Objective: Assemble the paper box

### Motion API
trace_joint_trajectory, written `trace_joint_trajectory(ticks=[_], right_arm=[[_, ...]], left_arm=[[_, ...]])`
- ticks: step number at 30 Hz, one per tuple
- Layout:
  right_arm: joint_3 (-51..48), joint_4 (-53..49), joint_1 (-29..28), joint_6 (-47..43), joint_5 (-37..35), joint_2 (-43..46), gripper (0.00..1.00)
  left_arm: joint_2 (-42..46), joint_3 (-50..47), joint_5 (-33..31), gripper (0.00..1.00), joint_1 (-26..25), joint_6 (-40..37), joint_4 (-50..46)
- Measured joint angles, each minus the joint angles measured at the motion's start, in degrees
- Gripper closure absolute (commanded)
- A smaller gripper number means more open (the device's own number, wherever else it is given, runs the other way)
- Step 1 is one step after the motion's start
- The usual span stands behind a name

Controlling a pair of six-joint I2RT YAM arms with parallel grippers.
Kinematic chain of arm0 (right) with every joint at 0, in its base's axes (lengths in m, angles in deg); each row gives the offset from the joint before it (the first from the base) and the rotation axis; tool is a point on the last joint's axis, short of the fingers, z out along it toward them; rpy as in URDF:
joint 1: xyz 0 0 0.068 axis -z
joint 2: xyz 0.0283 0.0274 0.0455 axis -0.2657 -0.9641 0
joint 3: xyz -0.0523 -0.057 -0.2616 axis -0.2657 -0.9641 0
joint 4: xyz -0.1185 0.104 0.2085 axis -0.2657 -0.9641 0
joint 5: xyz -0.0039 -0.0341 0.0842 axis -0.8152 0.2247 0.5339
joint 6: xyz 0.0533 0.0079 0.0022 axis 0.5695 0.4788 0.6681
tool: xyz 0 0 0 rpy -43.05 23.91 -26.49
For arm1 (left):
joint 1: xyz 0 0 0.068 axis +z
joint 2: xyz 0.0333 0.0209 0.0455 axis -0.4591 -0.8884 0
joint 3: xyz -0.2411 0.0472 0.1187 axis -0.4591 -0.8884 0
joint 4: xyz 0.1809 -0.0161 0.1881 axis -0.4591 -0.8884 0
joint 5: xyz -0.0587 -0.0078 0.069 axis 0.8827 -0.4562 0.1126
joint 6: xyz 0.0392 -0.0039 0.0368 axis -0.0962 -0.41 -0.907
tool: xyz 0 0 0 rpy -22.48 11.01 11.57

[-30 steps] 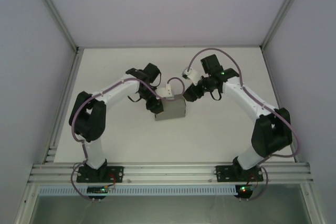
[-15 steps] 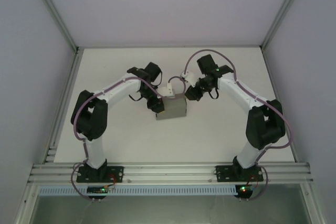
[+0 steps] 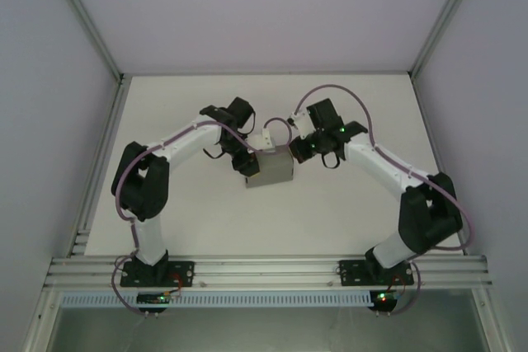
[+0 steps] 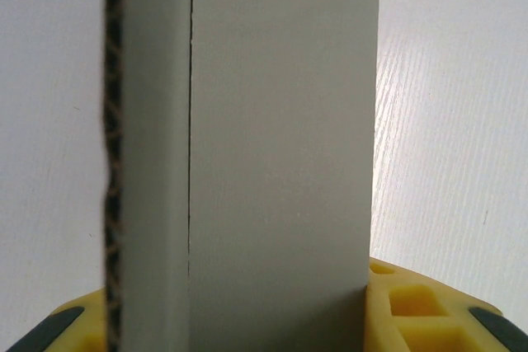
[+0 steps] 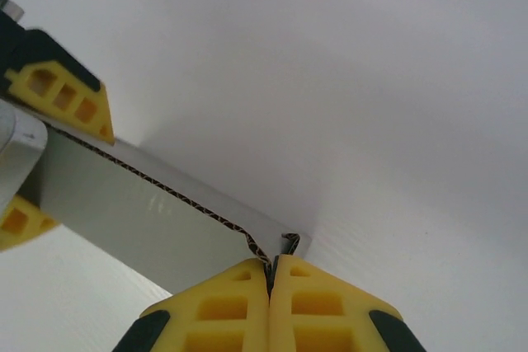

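Observation:
The paper box (image 3: 272,169) is a small grey corrugated card box at the middle of the white table. My left gripper (image 3: 247,164) holds its left end. In the left wrist view the grey wall of the box (image 4: 280,121) stands upright between the yellow fingers (image 4: 412,311), and the gripper (image 4: 247,323) is shut on it. My right gripper (image 3: 299,151) is at the box's far right corner. The right wrist view has its yellow fingers (image 5: 223,311) pressed together on a folded card edge of the box (image 5: 140,212), with the gripper (image 5: 271,268) shut there.
The bare white table (image 3: 346,204) stretches all round the box. An aluminium rail (image 3: 264,269) runs along the near edge by the arm bases. Pale enclosure walls with metal posts (image 3: 99,47) close in the left, right and back sides.
My right gripper has stayed at the box's right corner and closed on its card edge. The left gripper and the box have stayed in place.

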Motion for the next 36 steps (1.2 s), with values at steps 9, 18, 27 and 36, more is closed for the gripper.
trace_joint_trajectory(ticks=[9, 18, 27, 36], right_arm=[[-13.05, 18.78, -2.75, 11.39, -5.99, 5.92, 1.00], [-17.68, 27.30, -4.48, 14.82, -10.21, 6.54, 1.00], [-20.72, 29.14, -7.32, 18.34, -16.61, 8.76, 1.00], [-20.17, 24.26, -5.88, 25.55, -12.81, 10.62, 1.00]], left_arm=[[0.00, 0.00, -0.48, 0.81, -0.11, 1.88, 0.26], [-0.15, 0.02, -1.07, 0.81, -0.13, 3.80, 0.42], [-0.24, 0.79, -2.86, 0.80, -1.01, 3.50, 0.13], [-0.61, 1.20, -3.85, 0.80, -2.05, 2.05, 0.31]])
